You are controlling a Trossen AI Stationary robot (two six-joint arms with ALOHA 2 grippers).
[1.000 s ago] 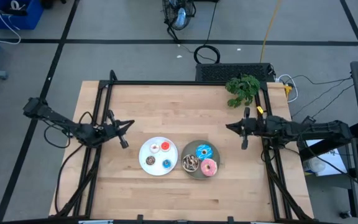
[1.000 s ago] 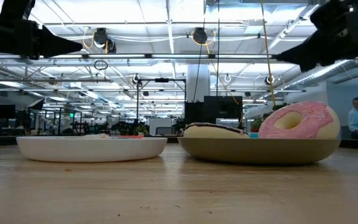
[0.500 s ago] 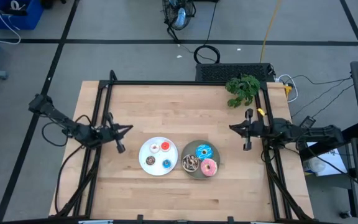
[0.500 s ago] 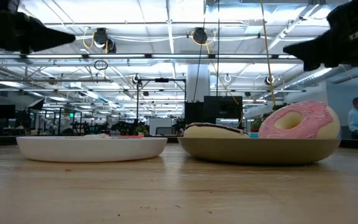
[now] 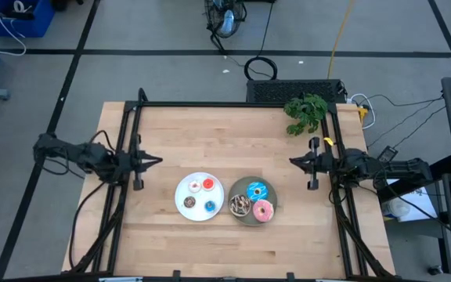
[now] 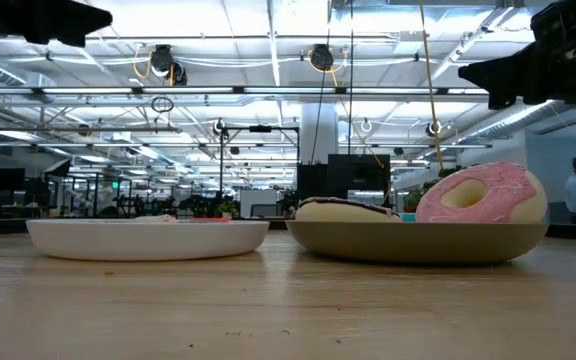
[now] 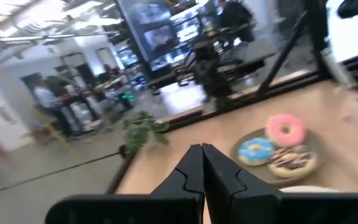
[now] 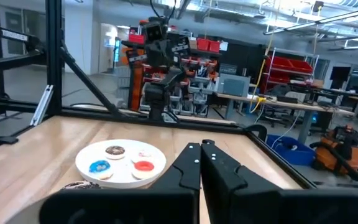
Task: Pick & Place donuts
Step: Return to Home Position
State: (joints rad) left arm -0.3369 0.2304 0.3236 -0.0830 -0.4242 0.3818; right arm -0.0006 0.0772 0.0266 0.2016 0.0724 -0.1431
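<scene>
**Left gripper**: fingers pressed together on nothing, at the table's left rail. **Right gripper**: likewise closed and empty, at the right rail.

Between them, well apart from both, the tiny donuts lie on the white plate and the larger donuts on the grey plate.

To home well, you should lift each wrist and draw it straight outward.

Mind the black frame rails beside each arm and the plant behind the right one. The bare table leaves ample room.
</scene>
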